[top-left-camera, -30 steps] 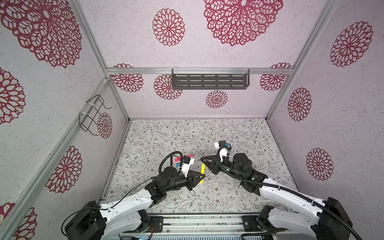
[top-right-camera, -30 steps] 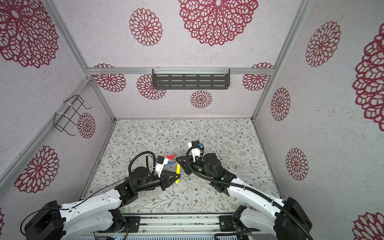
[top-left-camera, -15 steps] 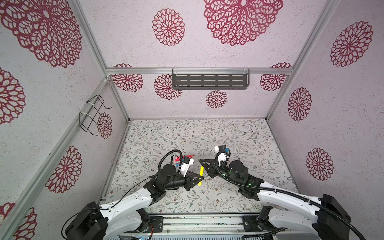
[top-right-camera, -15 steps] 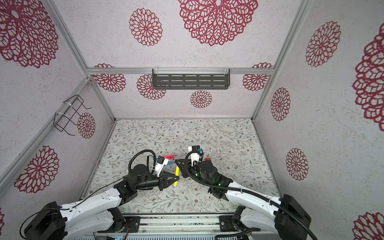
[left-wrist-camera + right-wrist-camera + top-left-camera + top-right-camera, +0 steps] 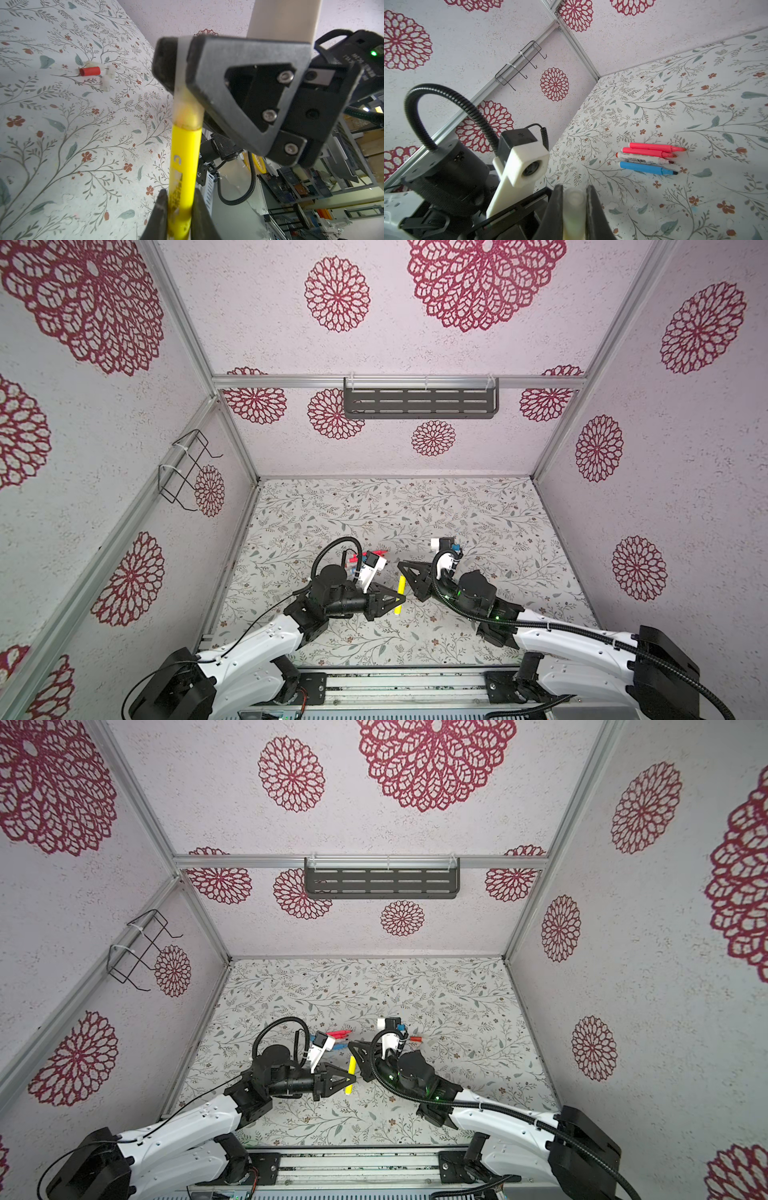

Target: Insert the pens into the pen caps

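Observation:
My left gripper is shut on the lower barrel of the yellow pen. A clear pen cap sits over the pen's tip, and my right gripper is shut on that cap. In both top views the two grippers meet tip to tip at the yellow pen. On the table two pinkish-red pens, a white pen and a blue pen lie side by side. A red cap and clear caps lie together further off.
The floral table mat is walled on three sides. A wire rack hangs on the left wall and a dark slotted shelf on the back wall. The left wrist camera housing is close to my right gripper.
My right gripper has come leftward and lower with the clear cap, closing onto the yellow pen's tip. The left gripper has also moved a little leftward and lower.

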Robot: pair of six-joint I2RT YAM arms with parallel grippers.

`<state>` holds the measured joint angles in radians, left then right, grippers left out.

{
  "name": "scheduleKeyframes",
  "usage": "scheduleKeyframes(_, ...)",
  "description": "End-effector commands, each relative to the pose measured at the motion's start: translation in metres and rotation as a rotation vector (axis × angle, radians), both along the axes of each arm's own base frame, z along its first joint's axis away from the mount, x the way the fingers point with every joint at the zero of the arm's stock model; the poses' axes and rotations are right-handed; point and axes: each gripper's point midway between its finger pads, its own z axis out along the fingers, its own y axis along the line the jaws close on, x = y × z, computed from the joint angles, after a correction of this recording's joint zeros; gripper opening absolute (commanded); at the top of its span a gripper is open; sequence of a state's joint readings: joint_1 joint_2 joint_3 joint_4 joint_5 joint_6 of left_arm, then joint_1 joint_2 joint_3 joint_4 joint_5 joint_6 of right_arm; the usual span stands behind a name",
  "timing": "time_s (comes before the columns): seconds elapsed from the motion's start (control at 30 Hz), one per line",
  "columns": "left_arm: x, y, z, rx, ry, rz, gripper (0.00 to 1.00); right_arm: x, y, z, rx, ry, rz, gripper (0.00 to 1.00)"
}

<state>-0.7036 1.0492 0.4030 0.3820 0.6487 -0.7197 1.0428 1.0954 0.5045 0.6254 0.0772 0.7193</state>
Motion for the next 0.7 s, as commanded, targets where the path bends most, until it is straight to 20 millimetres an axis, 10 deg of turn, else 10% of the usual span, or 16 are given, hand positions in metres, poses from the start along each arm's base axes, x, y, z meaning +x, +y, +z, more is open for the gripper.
scheduleKeyframes(0.0,0.072,0.035,0.132,-0.345,-0.279,0.316,0.0,-0.108,0.013,-0.103,-0.281,0.184,0.488,0.0)
scheduleKeyframes(0.33,0.079,0.034,0.127,-0.325,-0.251,0.314,0.0,-0.099,0.014,-0.094,-0.315,0.152,0.455,0.0)
scheduleKeyframes(0.5,0.079,0.025,0.077,-0.096,-0.236,0.336,0.0,-0.063,-0.005,-0.043,-0.322,0.047,0.262,0.53)
scheduleKeyframes(0.67,0.075,0.022,0.047,-0.02,-0.203,0.329,0.0,-0.038,-0.049,0.034,-0.178,-0.079,0.1,0.67)
